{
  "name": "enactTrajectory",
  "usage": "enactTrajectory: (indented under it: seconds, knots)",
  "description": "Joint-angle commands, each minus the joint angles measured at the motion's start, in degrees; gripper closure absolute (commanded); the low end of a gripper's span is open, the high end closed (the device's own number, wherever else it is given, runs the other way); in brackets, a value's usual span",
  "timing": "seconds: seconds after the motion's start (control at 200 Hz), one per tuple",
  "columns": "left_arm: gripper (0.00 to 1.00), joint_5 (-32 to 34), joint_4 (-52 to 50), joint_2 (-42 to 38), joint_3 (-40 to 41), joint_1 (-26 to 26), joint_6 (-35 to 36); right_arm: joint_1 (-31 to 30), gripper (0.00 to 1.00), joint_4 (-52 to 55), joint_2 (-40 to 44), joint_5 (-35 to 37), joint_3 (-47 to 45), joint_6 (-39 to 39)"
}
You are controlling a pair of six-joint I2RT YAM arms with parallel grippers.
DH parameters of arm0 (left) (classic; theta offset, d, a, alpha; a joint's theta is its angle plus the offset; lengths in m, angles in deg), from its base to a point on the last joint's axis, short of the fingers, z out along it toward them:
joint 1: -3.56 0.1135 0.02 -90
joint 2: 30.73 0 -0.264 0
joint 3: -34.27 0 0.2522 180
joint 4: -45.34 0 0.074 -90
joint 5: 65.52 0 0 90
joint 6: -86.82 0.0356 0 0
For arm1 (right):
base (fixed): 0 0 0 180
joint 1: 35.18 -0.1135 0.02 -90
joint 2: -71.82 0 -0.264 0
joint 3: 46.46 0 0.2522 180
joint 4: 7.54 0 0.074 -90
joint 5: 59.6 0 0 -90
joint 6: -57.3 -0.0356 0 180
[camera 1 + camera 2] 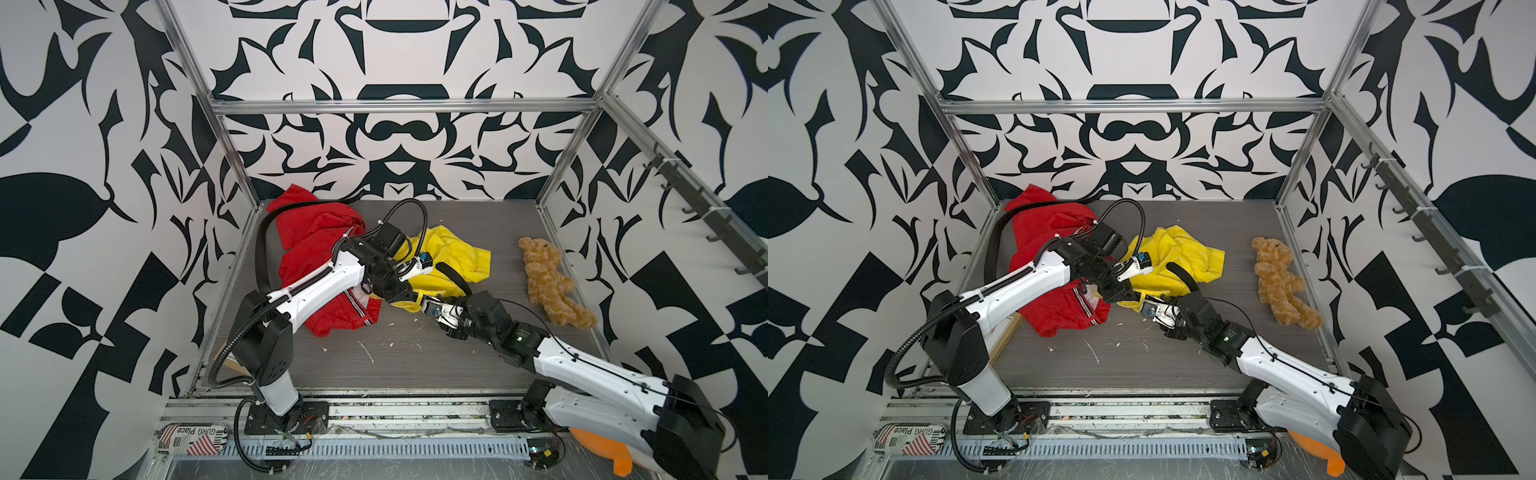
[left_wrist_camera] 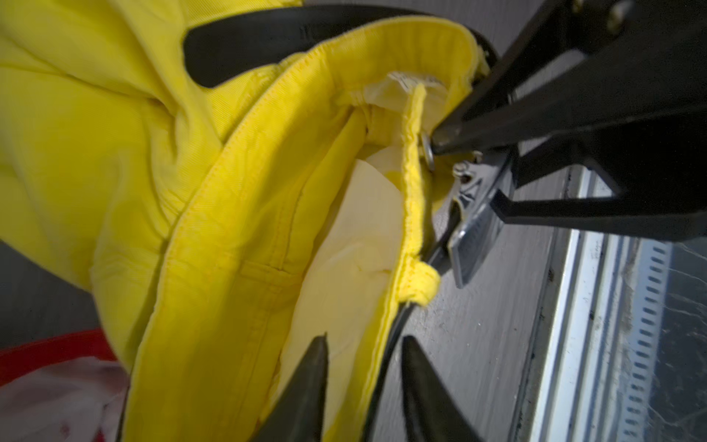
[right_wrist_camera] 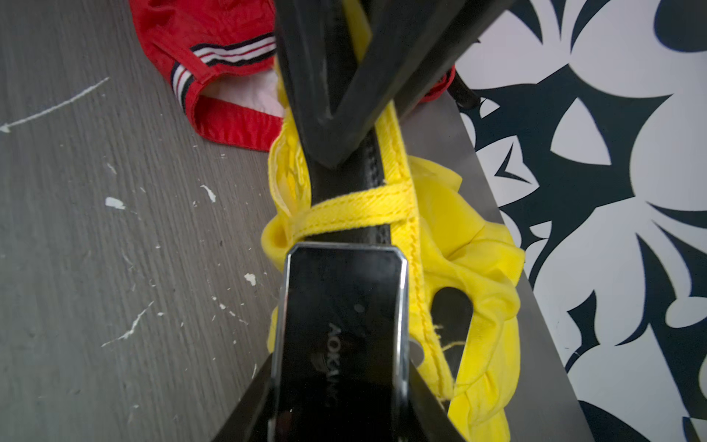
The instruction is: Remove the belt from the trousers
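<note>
Belt [image 2: 290,38] first: it is threaded through the waistband of the yellow trousers [image 1: 465,257], which lie bunched mid-table, a little toward the far side.

Starting at my left, a striped tin [image 1: 191,440] sits beyond the table's near edge. A red garment [image 1: 320,232] sprawls from the far-left corner toward the middle, its striped hem right beside the trousers. The left arm crosses over that garment and hides part of both cloths in both top views.

The left gripper [image 2: 365,340] has its fingers spread apart, straddling the waistband edge with the belt running between them. Just right of it, a yellow belt loop [image 3: 355,208] crosses the belt directly behind the buckle [image 3: 344,306], so the buckle butts against that loop.

The right gripper [image 3: 344,367] comes in from the near right. Its fingers look pressed against the buckle's two long edges, though the wrist view cuts them off low; I read it as a pinch on the buckle. One of its fingertips also sits at the trousers' metal button [image 2: 426,151]. Farther right, a stretch of belt arches over the yellow cloth.

Well apart, near the right wall, a brown teddy bear [image 1: 548,278] lies on the grey table [image 1: 415,365]. An orange object [image 1: 602,451] shows under the right arm's base.
</note>
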State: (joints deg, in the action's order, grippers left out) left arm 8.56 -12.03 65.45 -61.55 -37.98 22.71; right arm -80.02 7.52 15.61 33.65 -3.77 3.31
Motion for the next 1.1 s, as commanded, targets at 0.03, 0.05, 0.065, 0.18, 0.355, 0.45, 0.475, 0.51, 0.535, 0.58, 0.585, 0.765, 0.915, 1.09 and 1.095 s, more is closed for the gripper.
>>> enactTrajectory:
  seconds: [0.03,0.05,0.065,0.18,0.355,0.45,0.475,0.51,0.535,0.58,0.585,0.765,0.915,1.09,1.095]
  knots:
    - [0.26,8.51,9.70,-8.79,5.98,0.66,-4.23,-0.07,1.00,4.54,3.32,-0.17,4.03,-6.54]
    - [0.20,10.04,11.82,-10.44,7.35,0.67,-4.68,-0.07,1.00,5.51,3.53,-0.21,4.45,-6.76]
    - [0.17,11.33,13.20,-11.73,8.25,0.67,-5.04,-0.07,1.00,6.19,3.62,-0.44,4.80,-7.03]
    - [0.01,17.08,21.41,-20.40,14.01,0.98,-6.32,-0.07,1.00,9.76,4.24,-2.73,7.17,-10.01]
    - [0.01,12.93,21.90,-26.42,17.82,-0.01,-8.00,0.06,1.00,11.58,3.40,-2.67,11.11,-12.64]
    - [0.01,12.11,23.83,-27.16,21.13,-3.52,-10.05,0.58,1.00,13.28,1.49,-1.58,14.50,-13.55]
    - [0.00,12.46,24.80,-27.26,22.13,-4.73,-10.59,0.83,1.00,13.73,0.91,-1.26,15.51,-14.01]
    - [0.01,13.02,26.34,-27.36,23.69,-6.34,-11.33,1.34,1.00,14.52,0.22,-1.34,16.98,-14.69]
    - [0.01,13.33,27.63,-27.29,24.66,-7.37,-12.02,1.69,1.00,15.14,-0.22,-1.67,18.01,-15.15]
    - [0.01,13.17,30.02,-27.07,26.35,-8.70,-13.48,2.42,1.00,15.80,-0.86,-2.23,19.67,-16.00]
    - [0.01,13.14,30.31,-27.04,26.52,-8.80,-13.62,2.54,1.00,15.86,-0.89,-2.25,19.85,-16.12]
    - [0.01,14.43,40.13,-23.65,30.82,-11.27,-18.64,5.21,1.00,17.50,-1.89,-4.74,23.79,-18.32]
    - [0.00,18.08,49.73,-18.70,31.59,-11.46,-20.53,5.46,1.00,17.01,-1.74,-5.61,23.76,-18.69]
    - [0.10,23.98,57.37,-12.15,29.88,-11.38,-20.58,5.55,1.00,16.71,-0.77,-5.70,23.26,-19.57]
    - [0.11,24.08,57.44,-11.94,29.83,-11.37,-20.55,5.55,1.00,16.71,-0.71,-5.70,23.27,-19.57]
